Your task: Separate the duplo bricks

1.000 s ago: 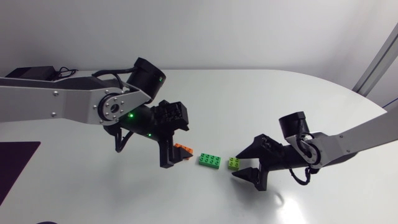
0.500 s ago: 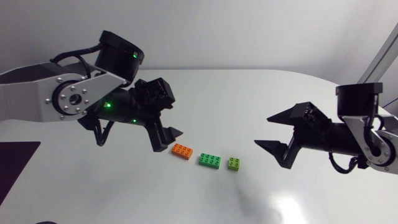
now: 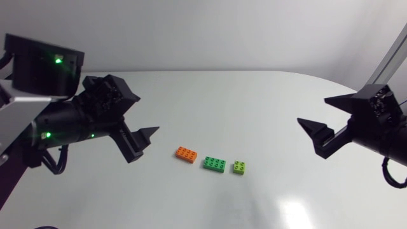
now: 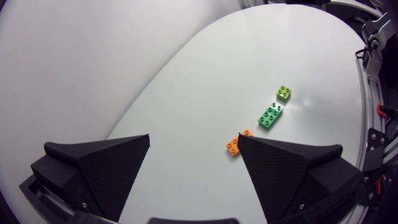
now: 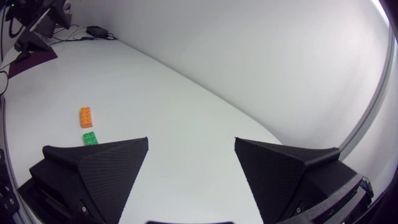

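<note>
Three duplo bricks lie apart in a row mid-table: an orange brick [image 3: 186, 154], a green brick [image 3: 215, 163] and a small lime brick [image 3: 240, 167]. My left gripper [image 3: 145, 145] hangs open, raised, left of the orange brick and holds nothing. My right gripper [image 3: 315, 114] is open and empty, well to the right of the lime brick. Ahead of the left gripper [image 4: 193, 140] lie the orange brick [image 4: 235, 143], partly behind one finger, the green brick [image 4: 270, 116] and the lime brick [image 4: 284, 93]. Ahead of the right gripper [image 5: 191, 142] show the orange brick [image 5: 86, 116] and the green brick [image 5: 90, 138]; the lime one is hidden.
A dark purple mat [image 3: 7, 191] lies at the table's left edge under my left arm. A black box with cables [image 5: 99, 30] sits at the far edge of the table. The white tabletop [image 3: 254, 102] curves round at the right.
Both arms have pulled back and up from the bricks, the left to the left, the right to the right. The right gripper widened, leaving the lime brick on the table.
</note>
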